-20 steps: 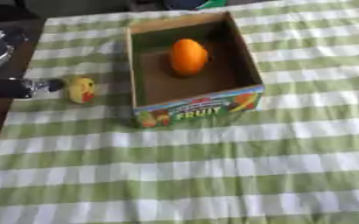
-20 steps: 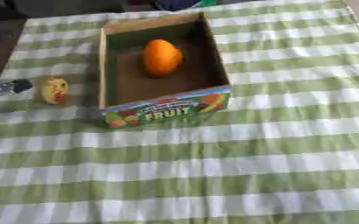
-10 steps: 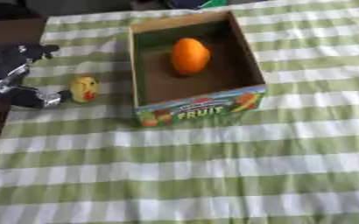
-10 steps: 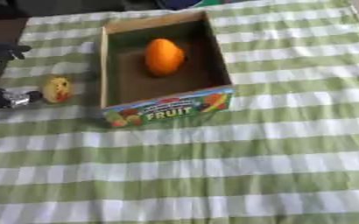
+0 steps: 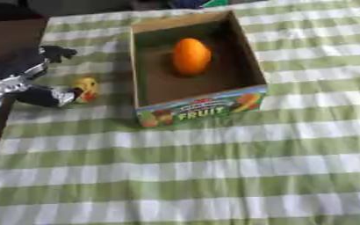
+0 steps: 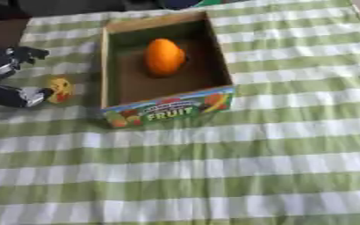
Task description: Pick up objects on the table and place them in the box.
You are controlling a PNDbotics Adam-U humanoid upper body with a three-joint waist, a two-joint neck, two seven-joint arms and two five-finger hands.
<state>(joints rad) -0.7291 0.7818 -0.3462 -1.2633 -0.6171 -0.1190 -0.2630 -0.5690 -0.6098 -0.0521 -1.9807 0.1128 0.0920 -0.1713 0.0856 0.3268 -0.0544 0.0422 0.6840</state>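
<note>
A cardboard fruit box (image 5: 201,110) stands on the green checked tablecloth with an orange fruit (image 5: 191,56) lying inside it. Left of the box lies a small yellow ball with red marks (image 5: 85,88). My left hand (image 5: 23,79) comes in from the left edge, open, its thumb tip against the yellow ball's left side and its fingers spread above and behind it. The right hand shows in neither view.
The tablecloth (image 5: 214,167) covers most of the table. A dark bare strip of table (image 5: 10,37) runs along the left edge under my arm. Dark items (image 5: 191,3) sit past the box at the far edge.
My left hand has come further in from the left and opened out around the yellow ball, its thumb now at the ball. The camera has shifted slightly.
</note>
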